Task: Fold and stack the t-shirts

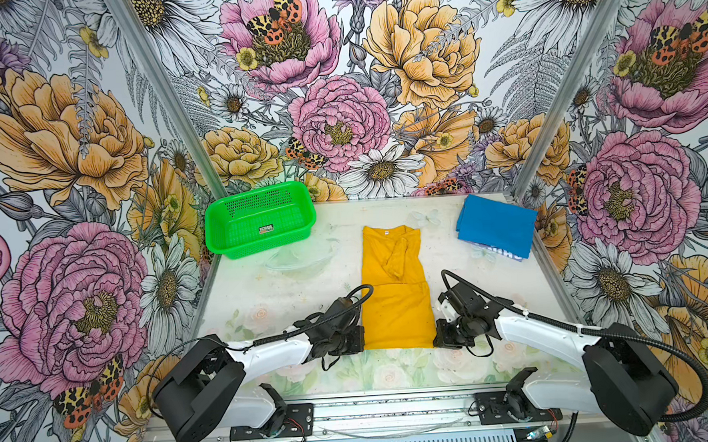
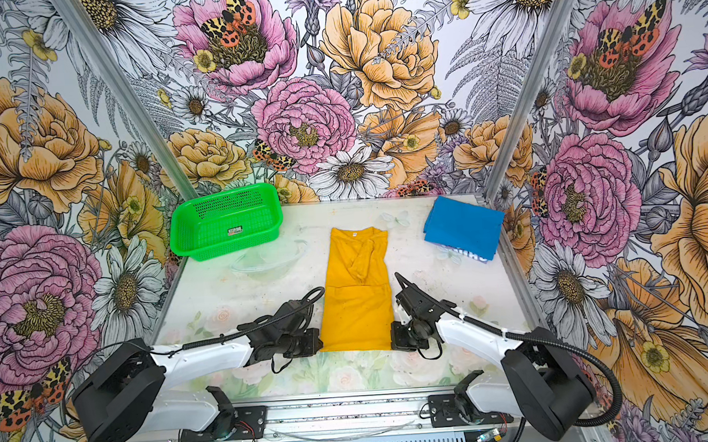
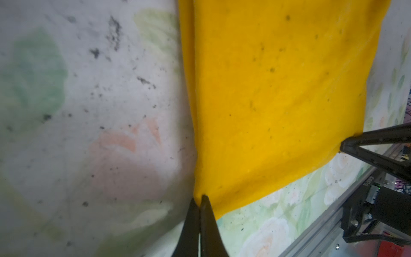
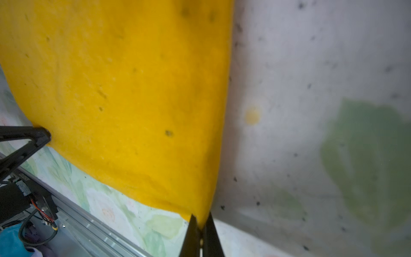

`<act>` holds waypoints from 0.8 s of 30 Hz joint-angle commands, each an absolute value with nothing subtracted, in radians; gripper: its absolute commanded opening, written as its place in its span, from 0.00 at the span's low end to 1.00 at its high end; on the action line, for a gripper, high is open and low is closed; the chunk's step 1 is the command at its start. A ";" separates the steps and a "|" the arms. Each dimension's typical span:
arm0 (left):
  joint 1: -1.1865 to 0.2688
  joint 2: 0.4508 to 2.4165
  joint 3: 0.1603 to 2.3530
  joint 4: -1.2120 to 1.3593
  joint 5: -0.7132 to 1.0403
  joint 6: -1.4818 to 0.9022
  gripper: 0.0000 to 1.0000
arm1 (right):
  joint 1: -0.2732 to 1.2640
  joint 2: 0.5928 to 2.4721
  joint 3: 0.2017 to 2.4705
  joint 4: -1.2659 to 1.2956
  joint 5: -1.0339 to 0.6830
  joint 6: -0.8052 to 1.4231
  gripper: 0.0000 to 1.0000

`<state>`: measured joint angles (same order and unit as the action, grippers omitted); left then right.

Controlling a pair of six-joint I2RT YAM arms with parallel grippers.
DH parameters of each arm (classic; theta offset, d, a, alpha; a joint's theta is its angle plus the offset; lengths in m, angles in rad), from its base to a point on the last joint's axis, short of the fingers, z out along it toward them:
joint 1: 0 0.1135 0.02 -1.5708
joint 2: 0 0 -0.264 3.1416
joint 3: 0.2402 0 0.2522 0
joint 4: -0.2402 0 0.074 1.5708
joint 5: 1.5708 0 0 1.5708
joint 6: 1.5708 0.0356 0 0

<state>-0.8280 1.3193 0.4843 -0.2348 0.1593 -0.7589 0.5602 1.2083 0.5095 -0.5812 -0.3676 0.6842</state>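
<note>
While left fingers and right fingers pinch its corners (near ones), the yellow shirt lies folded.

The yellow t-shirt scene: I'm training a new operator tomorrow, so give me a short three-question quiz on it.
1. True or false: the left gripper and the right gripper are each shut on a near corner of the yellow t-shirt.
2. What lies in the green basket?
3. Where is the blue t-shirt? A) in the green basket B) on the yellow t-shirt C) folded at the far right, apart from both.
Key: 1 true; 2 no shirt, only a small label; 3 C.
</note>
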 commanded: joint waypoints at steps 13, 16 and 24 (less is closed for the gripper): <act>-0.893 1.167 0.486 -0.366 0.100 -0.792 0.78 | 0.579 0.945 0.547 -0.811 -0.272 0.776 0.57; -0.867 1.118 0.516 -0.371 0.134 -0.763 0.94 | 0.496 1.036 0.641 -0.808 -0.269 0.706 0.64; -0.889 1.166 0.582 -0.255 0.233 -0.717 0.99 | 0.291 1.438 1.033 -0.790 -0.253 0.484 0.81</act>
